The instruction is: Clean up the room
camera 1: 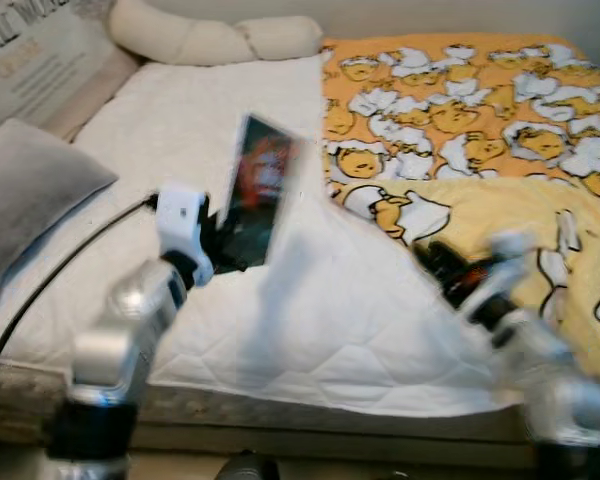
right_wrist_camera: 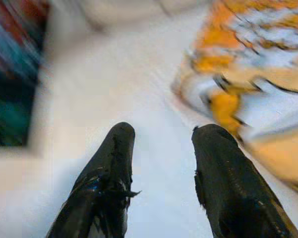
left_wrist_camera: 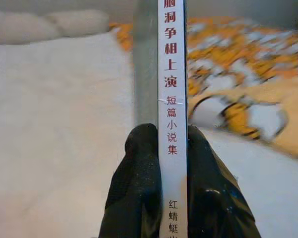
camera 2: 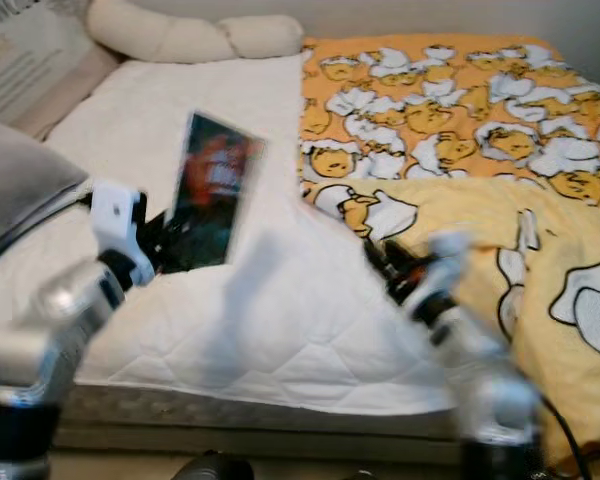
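Note:
A thin book [camera 1: 262, 190] with a dark cover and red picture is held upright above the white mattress [camera 1: 180, 130], a little left of centre. My left gripper [camera 1: 220, 240] is shut on the lower part of its spine. In the left wrist view the book's white spine [left_wrist_camera: 172, 99] with red Chinese characters runs between the two black fingers [left_wrist_camera: 139, 168]. My right gripper [camera 1: 440, 262] is blurred, low over the mattress beside the yellow duck-print blanket [camera 1: 480, 130]. Its fingers [right_wrist_camera: 114, 163] stand open with nothing between them.
A grey pillow [camera 1: 25, 190] lies at the left edge of the bed. A long cream bolster [camera 1: 210, 38] rests along the head of the bed. A black cable [camera 1: 50, 290] trails from my left arm. The bed's front edge [camera 1: 310, 415] is just below my arms.

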You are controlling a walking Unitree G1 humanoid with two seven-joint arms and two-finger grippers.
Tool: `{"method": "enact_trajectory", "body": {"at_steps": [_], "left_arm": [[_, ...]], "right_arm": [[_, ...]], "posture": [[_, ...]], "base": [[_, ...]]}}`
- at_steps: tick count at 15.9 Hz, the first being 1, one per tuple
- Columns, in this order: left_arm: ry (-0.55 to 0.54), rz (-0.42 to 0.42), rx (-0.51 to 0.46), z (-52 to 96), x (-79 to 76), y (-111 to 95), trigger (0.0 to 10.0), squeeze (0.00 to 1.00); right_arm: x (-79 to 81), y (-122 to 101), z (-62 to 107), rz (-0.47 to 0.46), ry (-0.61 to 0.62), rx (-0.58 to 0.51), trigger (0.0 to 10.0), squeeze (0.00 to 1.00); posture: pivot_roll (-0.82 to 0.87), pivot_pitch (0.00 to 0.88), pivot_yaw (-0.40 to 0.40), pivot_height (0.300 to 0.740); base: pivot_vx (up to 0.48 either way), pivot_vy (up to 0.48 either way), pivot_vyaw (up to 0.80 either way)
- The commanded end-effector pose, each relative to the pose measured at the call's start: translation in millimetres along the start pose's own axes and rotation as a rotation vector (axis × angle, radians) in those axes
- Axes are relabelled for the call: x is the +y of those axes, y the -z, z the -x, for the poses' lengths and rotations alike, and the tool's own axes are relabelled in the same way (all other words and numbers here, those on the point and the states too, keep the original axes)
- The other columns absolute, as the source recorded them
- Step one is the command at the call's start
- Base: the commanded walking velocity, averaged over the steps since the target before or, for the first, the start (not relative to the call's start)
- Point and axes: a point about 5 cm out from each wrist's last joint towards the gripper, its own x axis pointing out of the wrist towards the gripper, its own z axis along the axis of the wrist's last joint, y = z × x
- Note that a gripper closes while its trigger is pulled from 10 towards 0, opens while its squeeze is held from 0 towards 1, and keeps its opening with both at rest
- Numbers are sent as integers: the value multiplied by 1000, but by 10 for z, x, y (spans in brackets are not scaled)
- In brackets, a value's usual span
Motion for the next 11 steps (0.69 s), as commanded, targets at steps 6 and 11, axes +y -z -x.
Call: {"method": "enact_trajectory", "body": {"at_steps": [6,11], "left_arm": [[-145,-141,10,159,-72,189,10000,0],[-164,-150,-4,184,-98,166,10000,0]], "right_arm": [[166,249,139,106,212,-6,10000,0],[321,356,156,33,181,31,10000,0]], "posture": [[-30,0,58,740],[-14,0,65,740]], "base": [[0,344,0],[0,450,0]]}}
